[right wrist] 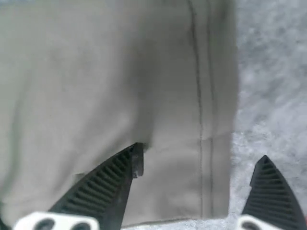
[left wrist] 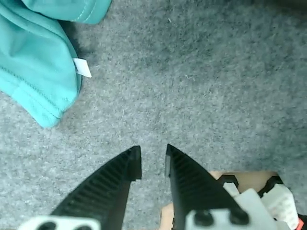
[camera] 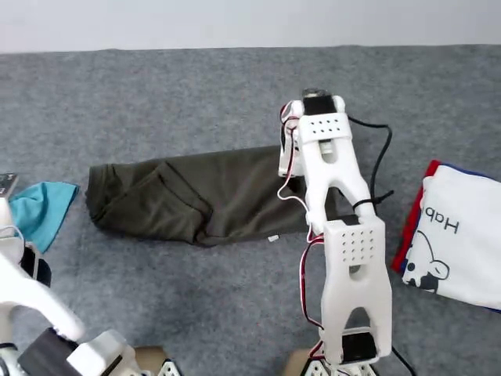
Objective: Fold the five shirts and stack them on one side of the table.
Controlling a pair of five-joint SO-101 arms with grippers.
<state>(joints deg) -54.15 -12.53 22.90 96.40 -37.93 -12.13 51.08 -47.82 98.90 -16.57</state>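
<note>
An olive shirt (camera: 196, 200) lies partly folded across the middle of the table. My right arm (camera: 333, 172) stands over its right end. In the right wrist view my right gripper (right wrist: 200, 163) is open wide just above the olive shirt (right wrist: 105, 86), straddling its stitched hem, one fingertip (right wrist: 135, 158) over the cloth and the other over bare table. A teal shirt (camera: 39, 210) lies crumpled at the left edge. My left gripper (left wrist: 152, 160) hovers over grey table beside the teal shirt (left wrist: 33, 62), its fingers a narrow gap apart and holding nothing.
A folded white shirt with a printed figure (camera: 458, 235) tops a stack at the right edge, red and blue cloth showing beneath it. The grey felt table (camera: 196, 102) stretches bare behind the olive shirt. The left arm's base (camera: 47, 313) sits at the front left.
</note>
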